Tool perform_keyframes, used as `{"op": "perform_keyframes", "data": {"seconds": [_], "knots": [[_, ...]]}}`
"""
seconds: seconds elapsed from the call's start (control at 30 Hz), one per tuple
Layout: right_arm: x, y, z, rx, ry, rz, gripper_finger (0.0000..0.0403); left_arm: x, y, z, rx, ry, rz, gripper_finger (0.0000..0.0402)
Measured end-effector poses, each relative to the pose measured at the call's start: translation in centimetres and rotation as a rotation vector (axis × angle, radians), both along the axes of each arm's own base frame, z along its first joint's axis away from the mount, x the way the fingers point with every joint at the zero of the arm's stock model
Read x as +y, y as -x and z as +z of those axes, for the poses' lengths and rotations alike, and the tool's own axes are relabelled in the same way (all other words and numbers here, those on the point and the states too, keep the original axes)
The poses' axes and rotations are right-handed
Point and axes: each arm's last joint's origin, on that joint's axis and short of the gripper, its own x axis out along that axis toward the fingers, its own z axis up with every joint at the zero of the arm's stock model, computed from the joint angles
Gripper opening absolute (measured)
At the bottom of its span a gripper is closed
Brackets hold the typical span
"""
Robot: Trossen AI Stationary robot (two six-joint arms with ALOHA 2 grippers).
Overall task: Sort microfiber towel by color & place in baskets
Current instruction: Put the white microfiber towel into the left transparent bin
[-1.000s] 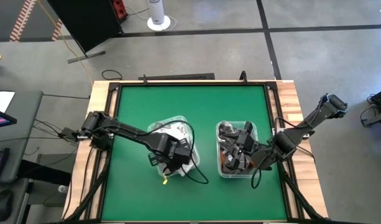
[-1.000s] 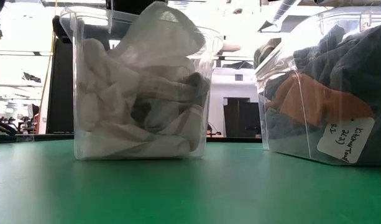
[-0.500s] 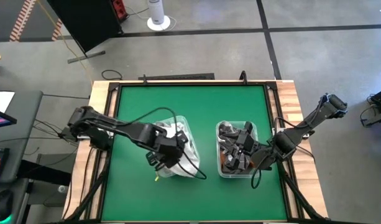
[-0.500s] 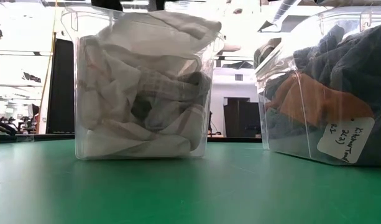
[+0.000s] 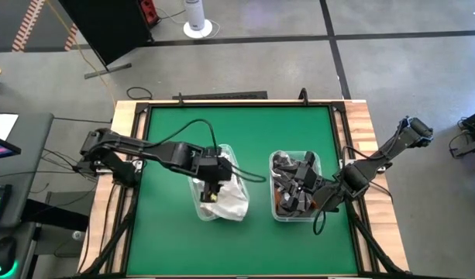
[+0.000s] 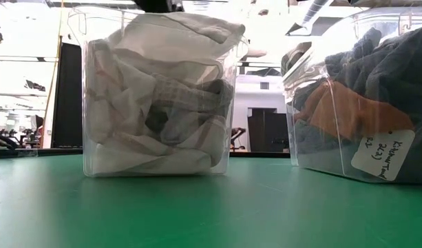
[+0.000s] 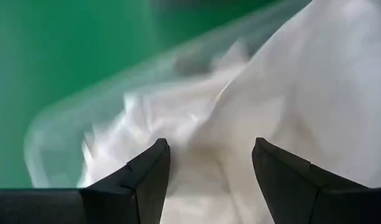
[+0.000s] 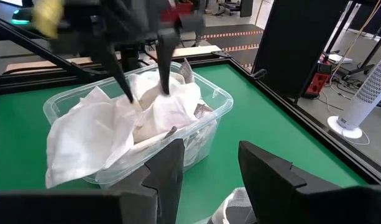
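Two clear baskets stand side by side on the green table. The left basket is piled with white towels. The right basket holds dark grey towels and an orange one. My left gripper is open and points down over the white pile, its fingertips at the top towel. My right gripper is open over the right basket and holds nothing. My left gripper's open fingers point down from above at the top white towel, which lies spread over the pile. I cannot tell whether the tips touch it. My right gripper touches nothing.
A white label is stuck on the right basket's wall. Bare green table lies beyond and in front of both baskets. Black rails and a wooden frame border the table.
My left gripper has moved from the left basket's near end toward the table's far edge, over the basket's middle. The white towel that bulged high above the rim has sunk and now lies flatter on the pile.
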Motion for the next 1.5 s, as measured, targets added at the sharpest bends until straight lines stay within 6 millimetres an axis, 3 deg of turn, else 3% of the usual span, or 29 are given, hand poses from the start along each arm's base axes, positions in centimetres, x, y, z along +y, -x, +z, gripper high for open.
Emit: {"op": "perform_keyframes", "data": {"seconds": [0.2, 0.33, 0.47, 0.6, 0.77, 0.9, 1.17, 1.3, 1.5], "knots": [[0.0, 0.0, 0.0, -0.001, -0.001, 0.000, 0.0185, 1.5, 0.8, -4.9, 0.127, 0.049, 0.172, 0.0219], [0.0, 0.0, 0.0, -0.004, -0.003, 0.000, 0.0185, 2.6, 1.0, -8.3, 0.121, 0.085, 0.277, 0.0219], [0.0, 0.0, 0.0, -0.004, -0.003, 0.000, 0.0185, 3.4, 1.5, -9.9, 0.122, 0.111, 0.373, 0.0219], [0.0, 0.0, 0.0, -0.003, -0.001, 0.000, 0.0185, 3.7, 1.7, -10.3, 0.125, 0.114, 0.431, 0.0219], [0.0, 0.0, 0.0, -0.001, 0.002, 0.001, 0.0185, 3.2, 1.4, -8.6, 0.108, 0.104, 0.375, 0.0219], [0.0, 0.0, 0.0, -0.001, 0.002, 0.001, 0.0185, 2.5, 1.6, -4.7, 0.001, 0.114, 0.311, 0.0219], [0.0, 0.0, 0.0, -0.001, 0.003, 0.001, 0.0185, 1.8, 4.0, 1.9, -0.146, 0.074, 0.259, 0.0219], [-0.2, -0.1, 0.0, 0.000, 0.004, -0.005, 0.0185, 0.7, 3.4, 2.3, -0.212, 0.117, 0.174, 0.0219], [-0.3, -0.2, 0.0, 0.000, 0.004, -0.012, 0.0185, -0.6, 0.6, -0.8, -0.136, 0.089, 0.094, 0.0219]]}}
